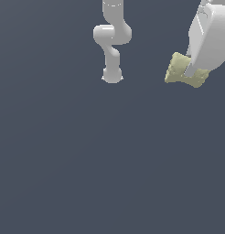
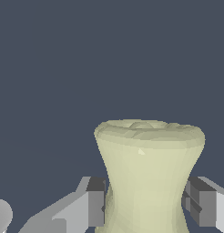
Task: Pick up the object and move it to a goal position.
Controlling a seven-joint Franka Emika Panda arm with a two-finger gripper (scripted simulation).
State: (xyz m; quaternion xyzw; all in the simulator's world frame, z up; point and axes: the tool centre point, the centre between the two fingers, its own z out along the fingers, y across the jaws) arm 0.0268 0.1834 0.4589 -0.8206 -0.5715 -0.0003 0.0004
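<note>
You have the gripper [image 2: 148, 207] clamped on the narrow waist of the spool [image 1: 185, 71], a finger [image 2: 96, 202] on each side (both pressed against it). It sits near the exterior view's upper right edge, with open grey floor [image 1: 109, 160] all around. The arm [image 1: 112, 41] is cut off at the top.

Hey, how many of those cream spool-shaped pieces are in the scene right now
1. The spool sits between the gripper fingers, pinched at its narrow waist, at the exterior view's upper right. No others visible.
</note>
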